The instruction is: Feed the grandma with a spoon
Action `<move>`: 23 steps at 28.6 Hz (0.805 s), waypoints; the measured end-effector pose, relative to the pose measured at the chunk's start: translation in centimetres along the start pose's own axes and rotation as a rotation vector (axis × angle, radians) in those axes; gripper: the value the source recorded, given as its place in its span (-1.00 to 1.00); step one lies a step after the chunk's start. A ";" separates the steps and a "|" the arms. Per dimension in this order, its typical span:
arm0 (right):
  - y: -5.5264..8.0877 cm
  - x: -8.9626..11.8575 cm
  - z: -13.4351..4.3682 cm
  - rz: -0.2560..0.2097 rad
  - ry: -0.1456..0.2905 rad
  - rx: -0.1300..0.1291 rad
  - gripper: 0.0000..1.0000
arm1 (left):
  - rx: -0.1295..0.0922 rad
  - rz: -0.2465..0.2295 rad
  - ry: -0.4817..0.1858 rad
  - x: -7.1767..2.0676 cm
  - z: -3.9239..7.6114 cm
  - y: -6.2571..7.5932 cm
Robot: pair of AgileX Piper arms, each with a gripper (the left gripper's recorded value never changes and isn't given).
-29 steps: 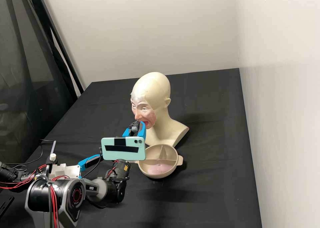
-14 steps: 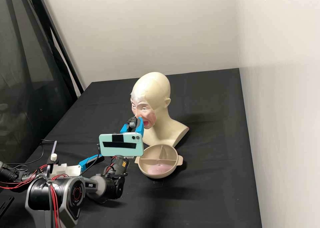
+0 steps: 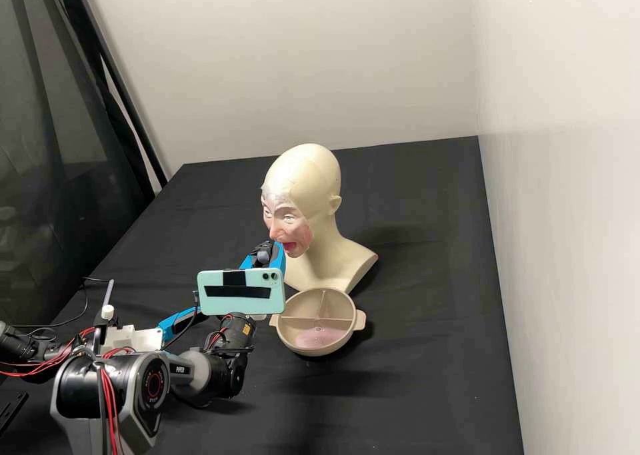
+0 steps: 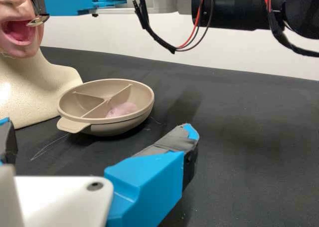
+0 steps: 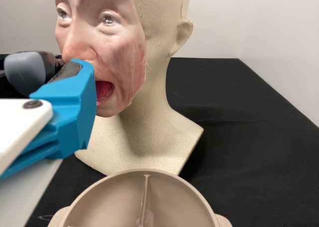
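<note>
A pale mannequin head (image 3: 303, 188) with an open mouth stands on the black bench. My right gripper (image 3: 267, 256) is shut on a grey-handled spoon (image 3: 267, 247) held level with the mouth. The spoon's small metal bowl (image 4: 37, 21) is just in front of the lips. In the right wrist view the spoon handle (image 5: 27, 71) lies against the blue finger (image 5: 70, 107), close to the mannequin head (image 5: 124, 42). A beige divided bowl (image 3: 347, 308) sits in front of the bust, with pink food (image 4: 122, 109) in one compartment. My left gripper (image 4: 97, 142) rests open, low by the bench's near left, beside the beige bowl (image 4: 75, 123).
A mint-green phone (image 3: 241, 292) is mounted on the right arm's wrist. Red and black cables (image 3: 40, 358) run along the arm bases at the near left. A white wall (image 3: 567, 175) borders the bench on the right. Dark panels (image 3: 60, 142) stand on the left.
The right gripper with the spoon has lifted slightly and shifted a little left, staying at the mannequin's mouth. The left gripper has kept still.
</note>
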 end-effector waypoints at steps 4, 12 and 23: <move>-0.3 0.1 0.2 -0.008 -0.007 0.000 -1.00 | 0.000 0.000 0.000 0.00 0.0 0.0; -0.8 0.7 -0.4 -0.007 -0.006 0.003 -1.00 | 0.000 0.000 0.000 0.00 0.0 0.0; -1.3 1.8 -0.3 -0.003 -0.027 -0.005 -1.00 | 0.000 0.000 0.000 0.00 0.0 0.0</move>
